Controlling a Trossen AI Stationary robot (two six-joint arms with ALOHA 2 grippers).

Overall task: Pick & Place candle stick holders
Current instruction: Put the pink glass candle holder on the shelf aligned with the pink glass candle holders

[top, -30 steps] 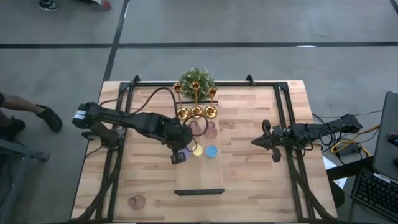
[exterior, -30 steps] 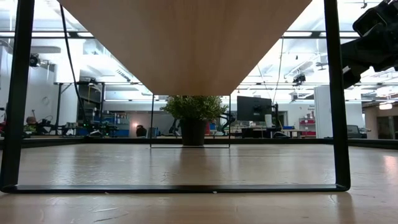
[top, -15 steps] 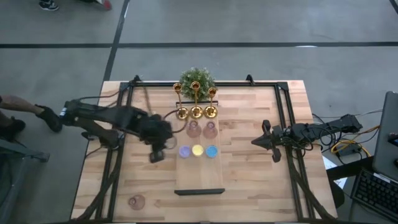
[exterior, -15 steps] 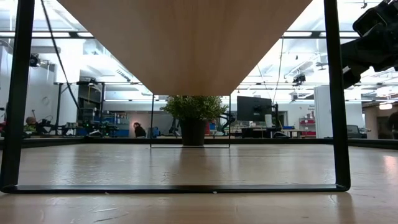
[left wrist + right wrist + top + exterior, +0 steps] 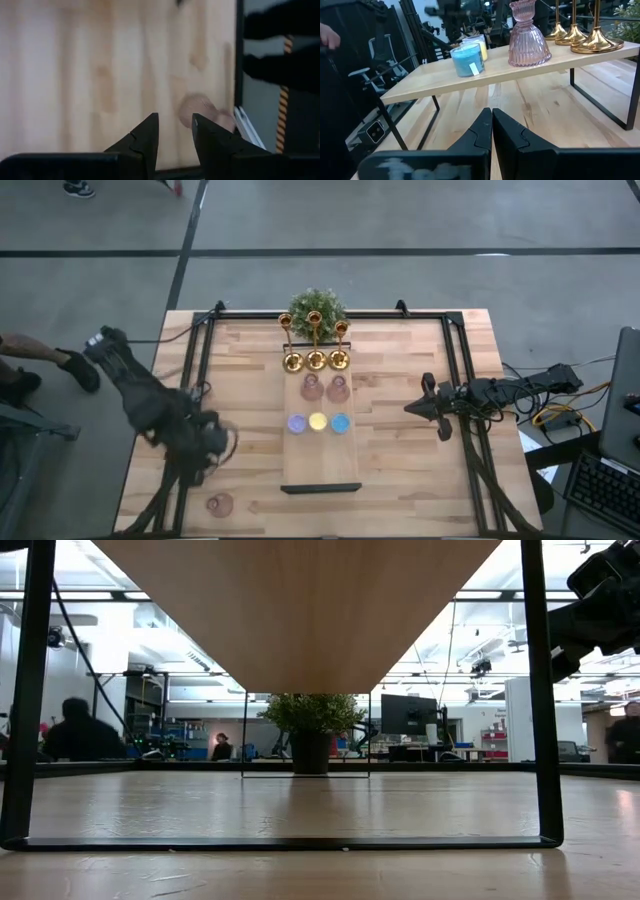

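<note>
On a raised wooden shelf stand three gold candle stick holders, two pink glass ones, and a purple, a yellow and a blue one. Another pink glass holder stands on the table near its near left corner, blurred in the left wrist view. My left gripper hovers a little to the far side of it, pointing steeply down, open with nothing between its fingers. My right gripper rests level right of the shelf, shut.
A bushy green plant stands behind the gold holders at the far edge. Black frame bars run along the table's left and right sides. Bare wood lies near the shelf's front. People show in the room beyond.
My left gripper has swung away from the purple holder on the shelf, toward the table's left and near edges, ending close to the pink holder at the near left corner. The purple holder stays standing on the shelf.
</note>
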